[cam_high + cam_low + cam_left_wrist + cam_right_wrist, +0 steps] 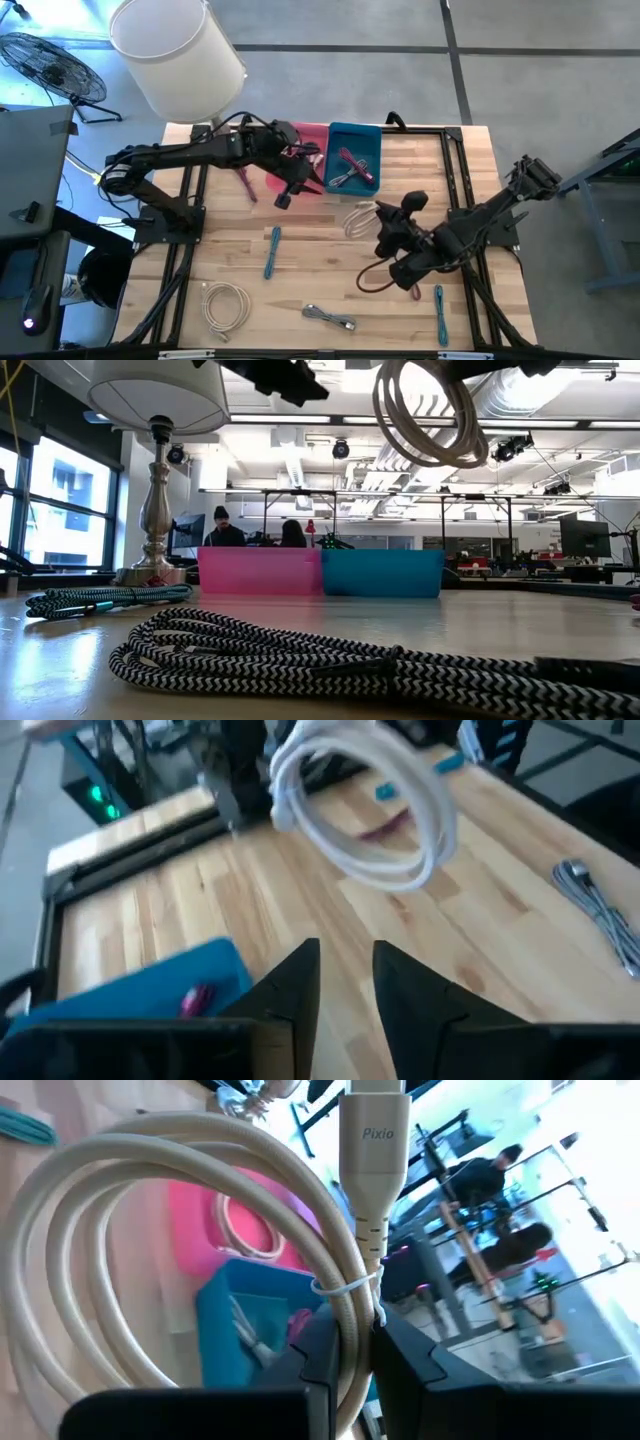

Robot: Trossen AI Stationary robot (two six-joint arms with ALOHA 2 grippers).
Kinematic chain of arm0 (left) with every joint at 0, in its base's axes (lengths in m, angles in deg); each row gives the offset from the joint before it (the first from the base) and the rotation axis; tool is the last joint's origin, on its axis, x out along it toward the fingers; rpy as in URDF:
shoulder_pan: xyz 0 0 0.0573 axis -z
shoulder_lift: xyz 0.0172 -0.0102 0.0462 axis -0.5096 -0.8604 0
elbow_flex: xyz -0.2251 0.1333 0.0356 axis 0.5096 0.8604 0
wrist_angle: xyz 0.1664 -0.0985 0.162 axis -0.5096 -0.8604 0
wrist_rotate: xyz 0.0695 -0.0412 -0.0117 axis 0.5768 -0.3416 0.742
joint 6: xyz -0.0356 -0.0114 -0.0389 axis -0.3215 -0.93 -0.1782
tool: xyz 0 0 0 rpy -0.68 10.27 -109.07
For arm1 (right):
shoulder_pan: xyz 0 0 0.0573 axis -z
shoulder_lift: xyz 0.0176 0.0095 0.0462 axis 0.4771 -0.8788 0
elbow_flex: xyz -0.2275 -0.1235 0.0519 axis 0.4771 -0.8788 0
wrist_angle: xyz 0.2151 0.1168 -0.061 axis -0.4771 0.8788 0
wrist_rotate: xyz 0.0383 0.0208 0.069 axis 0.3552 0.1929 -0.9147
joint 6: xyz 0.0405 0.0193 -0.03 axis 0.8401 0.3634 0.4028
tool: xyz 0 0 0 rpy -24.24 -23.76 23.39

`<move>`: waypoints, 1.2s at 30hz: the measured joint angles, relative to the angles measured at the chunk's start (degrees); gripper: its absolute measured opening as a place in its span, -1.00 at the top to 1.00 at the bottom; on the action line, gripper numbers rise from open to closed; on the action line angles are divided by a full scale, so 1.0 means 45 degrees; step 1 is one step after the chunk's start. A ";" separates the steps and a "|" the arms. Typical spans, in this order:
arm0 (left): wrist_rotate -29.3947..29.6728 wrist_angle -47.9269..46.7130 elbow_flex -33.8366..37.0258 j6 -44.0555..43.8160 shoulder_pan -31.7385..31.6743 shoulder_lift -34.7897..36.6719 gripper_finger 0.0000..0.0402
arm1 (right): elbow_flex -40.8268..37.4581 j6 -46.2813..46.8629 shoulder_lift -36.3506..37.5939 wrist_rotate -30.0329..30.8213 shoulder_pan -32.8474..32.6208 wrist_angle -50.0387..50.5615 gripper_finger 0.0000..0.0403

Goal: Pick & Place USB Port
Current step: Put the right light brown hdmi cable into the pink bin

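A cream-white coiled USB cable [358, 220] hangs in my right gripper [378, 222] above the table's middle, in front of the blue bin [352, 158]. The pink bin [305, 160] stands against the blue bin's left side. In the right wrist view the coil [150, 1200] loops ahead of the shut fingers, and its plug marked Pixio [370, 1140] points away from them. The low view shows the coil [425, 410] high above the tabletop. My left gripper [285, 195] hovers open at the bins' near edge, holding nothing; in its wrist view [345, 980] the coil [360, 810] shows farther off. My right gripper pinches the coil's bundled strands [345, 1305] between its two fingers, right beside the thin tie [340, 1287] below the plug. The coil is lifted clear of the table and hangs as a loose ring beyond the fingertips.
More cables lie on the wood: a blue one [272, 250], a white coil [225, 305], a grey one [330, 318], a red one [375, 280], a second blue one [440, 310]. A lamp [175, 50] stands at the far left corner. A black-and-white braided cable [350, 660] lies near the low camera.
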 joint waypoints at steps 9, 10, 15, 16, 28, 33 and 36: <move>0.1583 -0.0072 -0.0001 0.0330 0.0094 -0.0067 0.46 | 0.0000 -0.0165 0.0019 0.0082 0.0028 0.0215 0.85; 0.1628 -0.0008 -0.0015 0.0330 0.0175 -0.0139 0.42 | 0.0003 -0.0160 0.0019 0.0077 0.0068 0.0215 0.85; 0.2017 0.0084 -0.0015 0.0330 0.0589 -0.0474 0.18 | 0.0003 -0.0153 0.0029 -0.0065 0.0110 0.0218 0.85; 0.2222 0.0031 -0.0008 0.0330 0.0643 -0.0502 0.14 | 0.0003 -0.0151 0.0029 -0.0071 0.0105 0.0214 0.85; 0.0920 0.2120 0.0015 -0.1361 0.1013 -0.0884 -0.09 | -0.0001 -0.1712 0.0029 0.1985 0.0116 -0.0523 0.85; 0.1316 0.2351 -0.0002 -0.1350 0.1246 -0.1074 -0.09 | -0.0001 -0.2689 0.0034 0.2240 0.0211 -0.1104 0.85; 0.1610 0.2587 -0.0019 -0.1354 0.1328 -0.1263 -0.09 | -0.0001 -0.3121 0.0034 0.2281 0.0316 -0.1397 0.85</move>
